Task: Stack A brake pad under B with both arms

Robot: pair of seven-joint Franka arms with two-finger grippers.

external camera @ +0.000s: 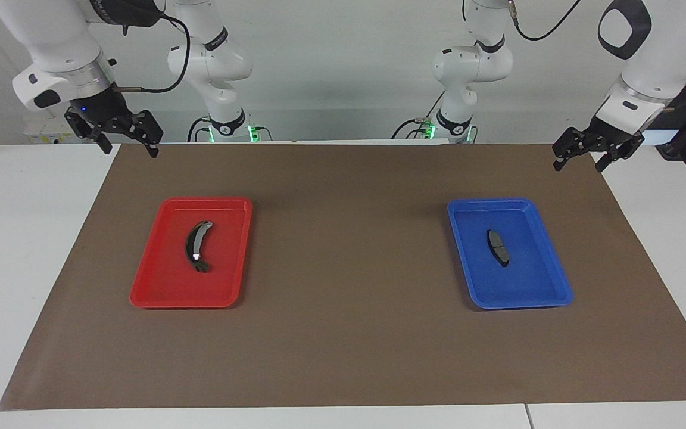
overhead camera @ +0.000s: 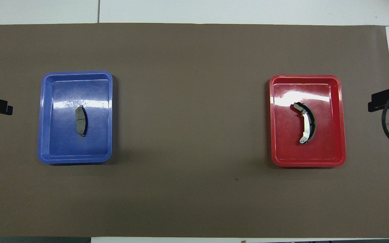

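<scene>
The small dark grey A brake pad (external camera: 498,248) lies flat in the blue tray (external camera: 542,295) toward the left arm's end of the table; it also shows in the overhead view (overhead camera: 81,120). The longer crescent-shaped pad B (external camera: 197,245) with its silver strip lies in the red tray (external camera: 158,292) toward the right arm's end; it also shows from above (overhead camera: 306,123). My left gripper (external camera: 579,160) is open and empty in the air over the mat's left side. My right gripper (external camera: 129,146) is open and empty over the mat's right side.
A brown mat (external camera: 349,333) covers the white table (external camera: 15,238). The blue tray (overhead camera: 46,152) and red tray (overhead camera: 339,155) lie well apart on it. A black cable loop (overhead camera: 388,130) hangs by the right gripper.
</scene>
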